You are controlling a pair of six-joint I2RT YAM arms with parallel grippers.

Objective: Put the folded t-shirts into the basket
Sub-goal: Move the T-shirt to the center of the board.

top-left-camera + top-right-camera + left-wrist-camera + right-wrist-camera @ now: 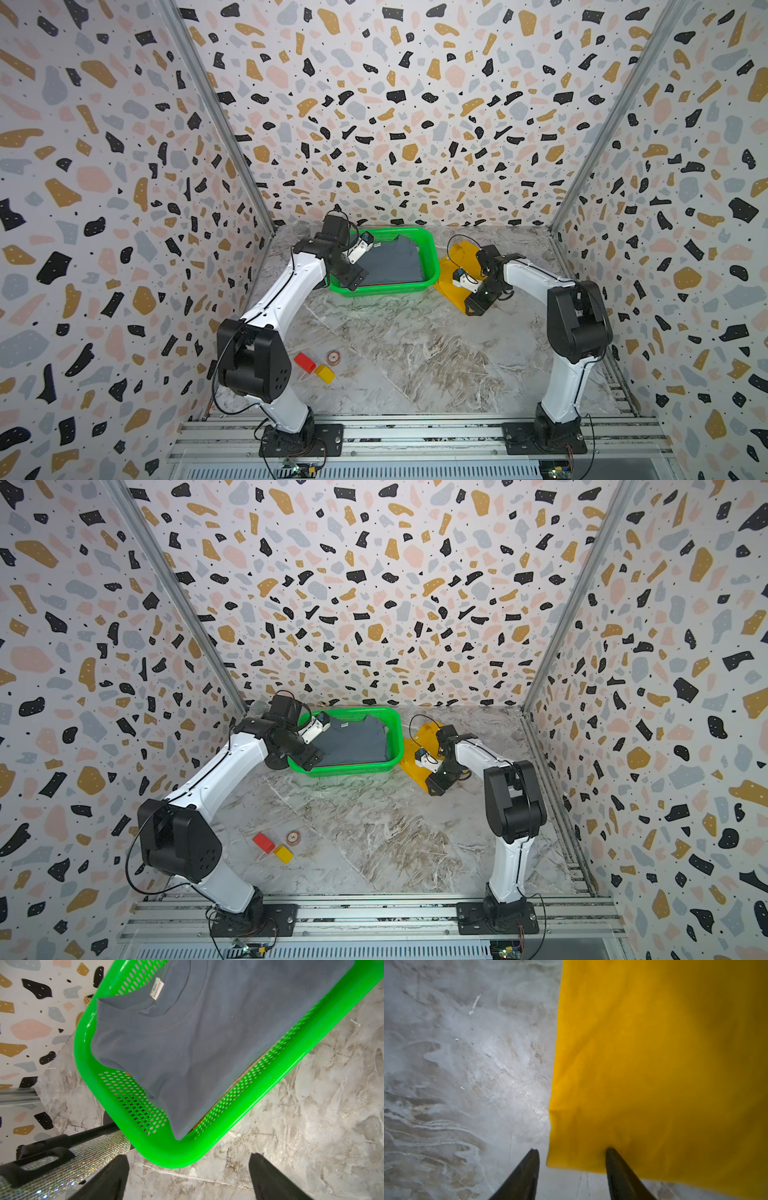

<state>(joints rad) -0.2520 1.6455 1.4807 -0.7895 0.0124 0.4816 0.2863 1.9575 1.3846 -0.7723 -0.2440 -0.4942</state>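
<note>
Both top views look steeply down from high at the front, facing rearward, and share the whole counter (415,353) and basket (432,253). The left wrist camera looks closely past the left claw (189,1156) onto the basket's corner. The right wrist camera, behind the right claw (572,1149), sits close over the yellow t-shirt (664,1064) edge.

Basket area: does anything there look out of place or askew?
Yes. A glittery microphone lies beside the green basket, unrelated to laundry. The grey-blue t-shirt inside sits askew, one corner climbing the basket's side.
</note>
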